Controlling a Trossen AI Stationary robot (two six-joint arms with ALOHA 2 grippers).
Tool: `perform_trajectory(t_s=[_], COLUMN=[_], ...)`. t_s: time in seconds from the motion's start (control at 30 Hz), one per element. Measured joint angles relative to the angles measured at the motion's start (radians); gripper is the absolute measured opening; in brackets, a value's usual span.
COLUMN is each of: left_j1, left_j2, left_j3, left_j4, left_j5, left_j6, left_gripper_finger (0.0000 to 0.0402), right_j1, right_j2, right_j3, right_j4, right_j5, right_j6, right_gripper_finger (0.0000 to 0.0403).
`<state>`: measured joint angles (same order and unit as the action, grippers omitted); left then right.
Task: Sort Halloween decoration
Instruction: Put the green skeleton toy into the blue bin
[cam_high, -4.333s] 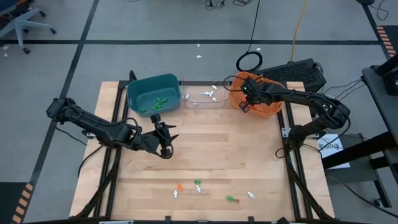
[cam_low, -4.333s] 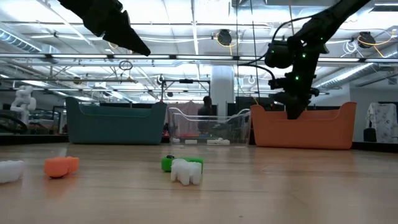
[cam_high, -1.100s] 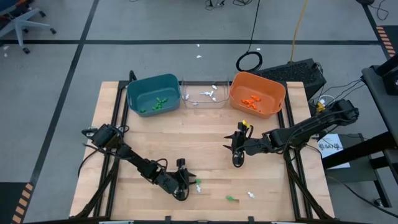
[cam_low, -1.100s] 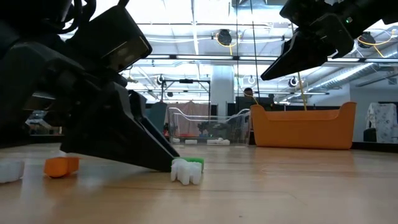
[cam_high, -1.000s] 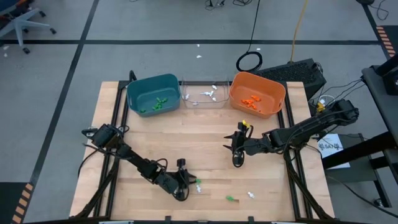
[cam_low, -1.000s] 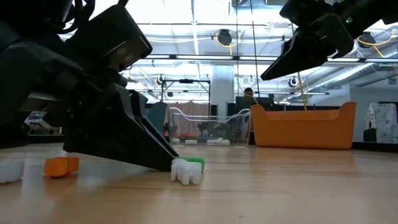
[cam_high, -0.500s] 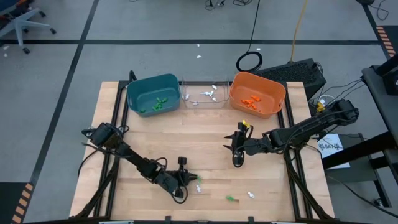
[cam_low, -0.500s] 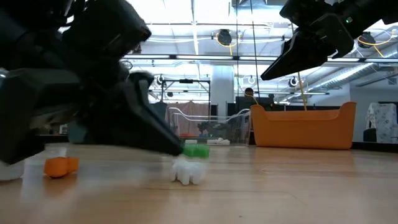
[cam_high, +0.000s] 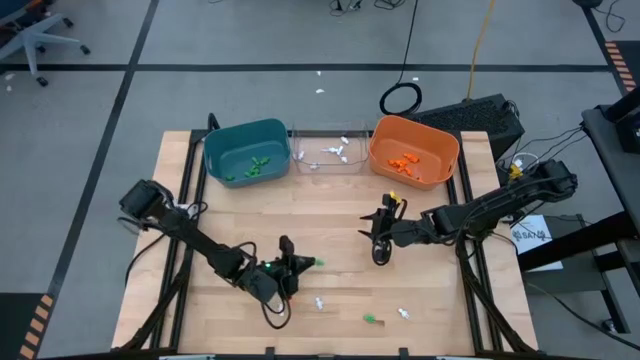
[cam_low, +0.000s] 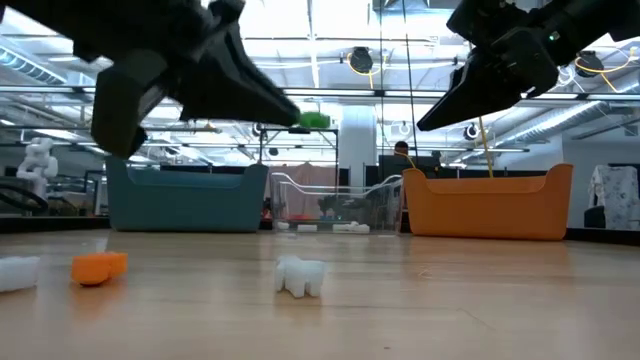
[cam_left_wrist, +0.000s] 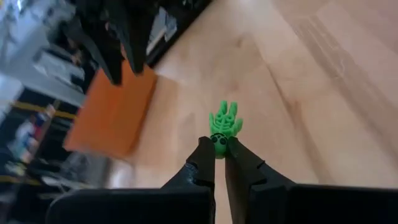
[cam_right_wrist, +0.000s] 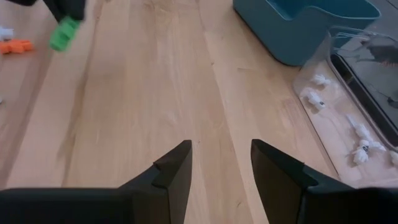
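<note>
My left gripper (cam_high: 306, 264) hangs above the table's near middle, shut on a small green Halloween decoration (cam_left_wrist: 224, 124), which also shows in the low view (cam_low: 313, 120) high over the wood. More decorations lie near the front edge: a white one (cam_high: 318, 302), a green one (cam_high: 371, 319), another white one (cam_high: 403, 313) and an orange one (cam_low: 98, 266). My right gripper (cam_right_wrist: 221, 155) waits open over the table's right middle (cam_high: 378, 252), with nothing between its fingers. My left gripper pinches one end of the green decoration (cam_left_wrist: 218, 140) between its two fingertips (cam_left_wrist: 205, 149). The rest of it sticks out past the tips. The fingers reach toward the table's right, roughly level. The piece is lifted clear of the table.
Along the far edge stand a teal bin (cam_high: 247, 150) with green pieces, a clear bin (cam_high: 326, 152) with white pieces and an orange bin (cam_high: 413, 150) with orange pieces. Bare wood lies between the bins and both grippers.
My left gripper has taken the green decoration off the table beside the white one and risen with it, moving toward the far edge. The white piece stays where it lay. My right arm has moved from the orange bin to the table's right middle.
</note>
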<state>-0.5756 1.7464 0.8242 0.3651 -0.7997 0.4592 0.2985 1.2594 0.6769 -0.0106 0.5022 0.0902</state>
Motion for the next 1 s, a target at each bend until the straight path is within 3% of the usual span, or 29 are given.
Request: perform_trajectory(t_s=[0.2, 0.57, 1.0], left_j1=[-0.001, -0.001, 0.0], left_j2=[-0.057, -0.092, -0.092], left_j3=[0.0, 0.0, 0.0], left_j4=[-0.011, -0.007, -0.008], left_j5=[-0.011, -0.044, -0.044], left_j6=[0.22, 0.484, 0.482], left_gripper_finger=[0.0009, 0.0008, 0.0006], right_j1=[-0.017, -0.017, -0.017], right_j2=[0.0, 0.0, 0.0], right_j3=[0.0, 0.0, 0.0], right_j4=[0.0, -0.001, -0.001], right_j5=[-0.001, -0.003, -0.004], right_j6=[0.026, 0.025, 0.024], right_gripper_finger=[0.0148, 0.0148, 0.0148])
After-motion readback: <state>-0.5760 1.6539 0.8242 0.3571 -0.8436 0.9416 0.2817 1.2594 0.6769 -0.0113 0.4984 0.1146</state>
